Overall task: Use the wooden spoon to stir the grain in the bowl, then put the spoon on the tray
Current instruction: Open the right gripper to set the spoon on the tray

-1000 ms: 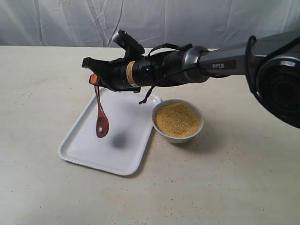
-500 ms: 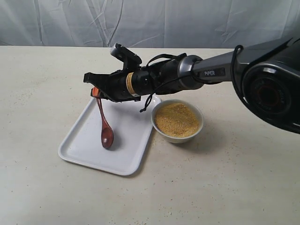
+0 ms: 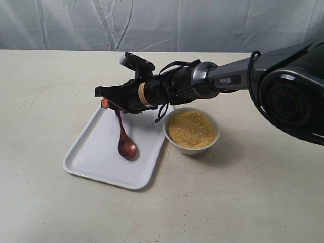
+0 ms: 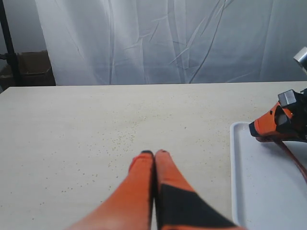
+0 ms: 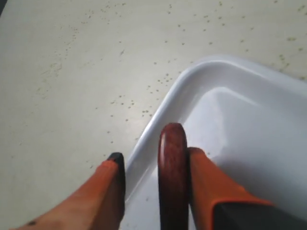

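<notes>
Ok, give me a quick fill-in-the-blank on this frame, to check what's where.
1. The rounded end of the dark reddish-brown wooden spoon rests on the flat white rectangular ____.
2. The fine yellow-orange grain lies in the small round white ceramic ____.
3. The left pincer is ____ and holds nothing.
Missing: tray; bowl; shut.

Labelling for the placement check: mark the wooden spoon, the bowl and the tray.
wooden spoon [image 3: 127,148], exterior view, on its rounded head.
bowl [image 3: 193,150], exterior view, on its front outer wall.
tray [image 3: 93,152], exterior view, on its bare floor.
</notes>
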Motion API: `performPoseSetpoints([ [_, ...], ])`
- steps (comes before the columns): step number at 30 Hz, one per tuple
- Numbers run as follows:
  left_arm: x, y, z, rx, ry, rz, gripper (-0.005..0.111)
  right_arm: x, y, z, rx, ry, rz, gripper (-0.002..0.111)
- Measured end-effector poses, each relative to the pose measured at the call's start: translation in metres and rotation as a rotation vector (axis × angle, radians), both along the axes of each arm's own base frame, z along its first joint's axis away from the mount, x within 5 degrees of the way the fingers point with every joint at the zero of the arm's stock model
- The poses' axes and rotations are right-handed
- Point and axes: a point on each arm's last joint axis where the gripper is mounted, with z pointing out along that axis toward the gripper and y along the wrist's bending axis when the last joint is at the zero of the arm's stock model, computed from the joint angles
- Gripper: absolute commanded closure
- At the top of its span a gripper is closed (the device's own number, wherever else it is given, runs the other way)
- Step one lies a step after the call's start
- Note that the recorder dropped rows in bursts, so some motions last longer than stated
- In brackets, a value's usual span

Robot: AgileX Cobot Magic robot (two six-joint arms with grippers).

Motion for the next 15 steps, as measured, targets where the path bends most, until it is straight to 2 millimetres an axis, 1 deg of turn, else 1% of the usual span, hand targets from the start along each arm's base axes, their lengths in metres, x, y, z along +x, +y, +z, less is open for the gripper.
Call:
performPoseSetpoints([
  [6, 0.000, 0.000, 0.000, 0.000, 0.000, 0.000, 0.107, 0.006, -0.006, -0.003, -0.086, -0.058, -0.042, 0.067],
  [15, 0.000, 0.000, 0.000, 0.000, 0.000, 0.000, 0.107, 0.009, -0.011, -0.004, -0.198, -0.156, -0.003, 0.067],
])
